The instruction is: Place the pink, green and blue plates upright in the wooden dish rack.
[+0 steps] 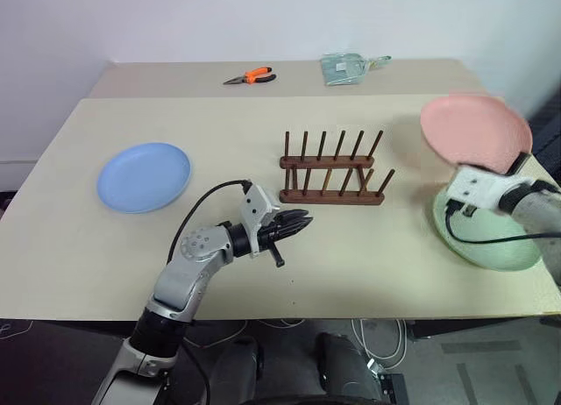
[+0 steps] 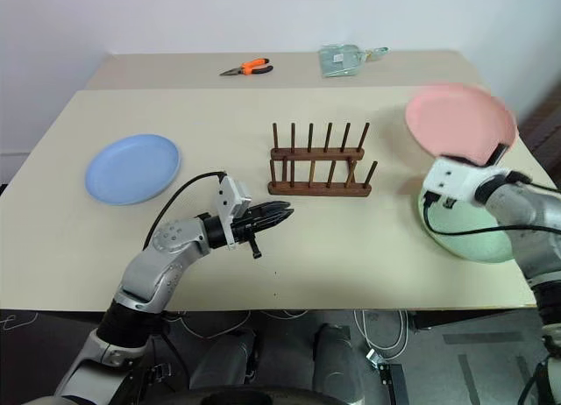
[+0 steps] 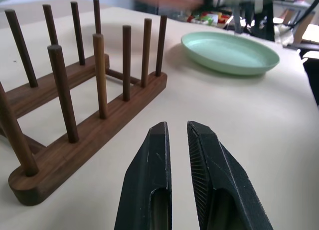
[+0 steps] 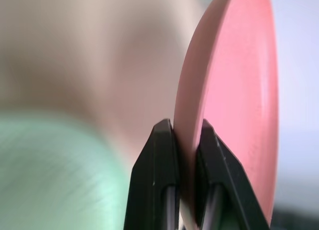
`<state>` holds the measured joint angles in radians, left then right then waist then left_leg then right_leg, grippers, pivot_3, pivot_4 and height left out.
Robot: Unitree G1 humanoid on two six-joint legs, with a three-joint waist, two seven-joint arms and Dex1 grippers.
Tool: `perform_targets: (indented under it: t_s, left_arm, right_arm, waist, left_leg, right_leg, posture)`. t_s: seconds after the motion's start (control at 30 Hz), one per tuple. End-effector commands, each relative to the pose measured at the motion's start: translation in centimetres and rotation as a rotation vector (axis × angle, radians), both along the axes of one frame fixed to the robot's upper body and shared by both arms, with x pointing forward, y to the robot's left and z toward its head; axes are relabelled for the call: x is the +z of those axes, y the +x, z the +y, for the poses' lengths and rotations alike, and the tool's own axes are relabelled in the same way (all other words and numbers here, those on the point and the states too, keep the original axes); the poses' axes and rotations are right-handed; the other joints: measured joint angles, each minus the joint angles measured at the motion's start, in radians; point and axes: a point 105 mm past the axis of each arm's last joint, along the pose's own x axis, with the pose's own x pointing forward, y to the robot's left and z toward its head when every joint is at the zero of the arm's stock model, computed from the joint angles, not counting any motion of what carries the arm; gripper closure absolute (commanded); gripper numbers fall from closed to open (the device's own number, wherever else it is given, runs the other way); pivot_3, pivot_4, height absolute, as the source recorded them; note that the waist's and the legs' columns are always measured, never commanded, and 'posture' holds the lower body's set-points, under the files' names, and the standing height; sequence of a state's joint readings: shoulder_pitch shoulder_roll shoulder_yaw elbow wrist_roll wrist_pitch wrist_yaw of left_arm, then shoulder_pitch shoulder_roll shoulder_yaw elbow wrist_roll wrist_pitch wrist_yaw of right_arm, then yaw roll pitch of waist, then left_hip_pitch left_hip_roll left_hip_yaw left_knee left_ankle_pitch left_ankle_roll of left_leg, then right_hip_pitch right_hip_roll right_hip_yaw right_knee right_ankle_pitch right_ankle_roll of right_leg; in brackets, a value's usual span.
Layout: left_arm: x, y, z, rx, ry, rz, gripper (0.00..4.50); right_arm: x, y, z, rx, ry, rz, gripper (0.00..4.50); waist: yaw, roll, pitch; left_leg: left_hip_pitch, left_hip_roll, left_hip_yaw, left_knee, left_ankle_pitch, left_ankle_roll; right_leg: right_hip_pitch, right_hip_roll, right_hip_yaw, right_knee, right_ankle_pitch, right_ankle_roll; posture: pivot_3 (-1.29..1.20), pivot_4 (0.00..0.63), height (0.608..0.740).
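My right gripper (image 4: 185, 135) is shut on the rim of the pink plate (image 1: 474, 131), which it holds lifted and tilted over the table's right side. Under that arm the green plate (image 1: 491, 247) lies flat on the table. The blue plate (image 1: 144, 176) lies flat at the left. The wooden dish rack (image 1: 332, 170) stands empty in the middle, its pegs upright. My left gripper (image 1: 302, 219) is shut and empty, hovering just in front of the rack's left end and pointing right, past the rack's front.
Orange-handled pliers (image 1: 250, 76) and a see-through pale green dustpan lie on the far table behind the rack. The table's near edge (image 1: 289, 316) runs just under my arms. A wall stands behind.
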<state>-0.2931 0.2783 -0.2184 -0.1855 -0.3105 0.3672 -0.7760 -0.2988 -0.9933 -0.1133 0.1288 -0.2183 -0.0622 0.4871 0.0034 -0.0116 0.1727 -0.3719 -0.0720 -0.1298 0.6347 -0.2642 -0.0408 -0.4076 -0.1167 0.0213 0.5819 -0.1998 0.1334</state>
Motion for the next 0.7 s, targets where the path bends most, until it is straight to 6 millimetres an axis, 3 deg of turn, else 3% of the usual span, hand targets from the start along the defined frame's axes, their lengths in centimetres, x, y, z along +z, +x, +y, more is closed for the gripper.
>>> perform_targets:
  t_s: [0.03,0.1,0.17,0.43,0.63,0.7]
  left_arm:
    - [1.1,0.0,0.0,-0.015,-0.025,-0.031,3.88]
    - [1.2,0.2,0.1,-0.016,-0.026,-0.031,3.88]
    - [1.3,0.2,0.2,-0.021,-0.031,-0.031,3.88]
    - [1.3,-0.3,0.4,-0.023,-0.030,-0.032,3.88]
    - [1.1,-0.5,0.6,-0.013,-0.027,-0.030,3.88]
    - [1.1,-0.5,0.6,-0.012,-0.025,-0.030,3.88]
  right_arm:
    - [6.0,-2.0,6.5,0.292,0.769,-0.073,4.46]
    - [8.0,-3.8,10.0,0.506,1.089,0.020,4.46]
    - [8.3,-4.0,10.9,0.539,1.226,0.080,4.46]
    - [6.3,-3.1,12.4,0.469,1.361,0.228,4.46]
    - [4.5,-1.8,11.6,0.352,1.410,0.248,4.46]
    - [4.5,-1.6,11.4,0.336,1.418,0.227,3.68]
  waist:
    - [-0.004,-0.002,0.001]
    - [-0.009,-0.001,0.001]
    - [-0.009,-0.001,0.001]
    - [0.009,-0.001,0.001]
    - [0.007,-0.001,0.001]
    - [0.007,-0.001,0.001]
  left_leg:
    - [0.000,0.000,0.000,0.000,0.000,0.000]
    - [0.000,0.001,-0.003,-0.001,0.000,0.000]
    - [0.000,0.001,-0.004,0.000,0.000,0.000]
    - [-0.002,0.000,-0.003,-0.001,0.000,0.000]
    - [-0.001,0.000,-0.002,-0.001,0.000,0.000]
    - [-0.001,0.000,-0.002,-0.001,0.000,0.000]
  right_leg:
    - [0.000,0.000,0.000,0.000,0.000,0.000]
    - [0.001,0.001,0.000,0.000,0.000,0.000]
    - [0.001,0.001,-0.001,0.000,0.000,-0.001]
    - [0.000,0.000,-0.002,-0.002,0.000,-0.001]
    - [-0.001,0.000,-0.002,-0.001,0.000,-0.001]
    - [-0.001,0.000,-0.002,-0.001,0.000,-0.001]
  posture:
    - [0.00,0.150,0.740]
    - [0.00,0.150,0.740]
    - [0.00,0.150,0.740]
    - [0.00,0.150,0.740]
    - [0.00,0.150,0.740]
    - [0.00,0.150,0.740]
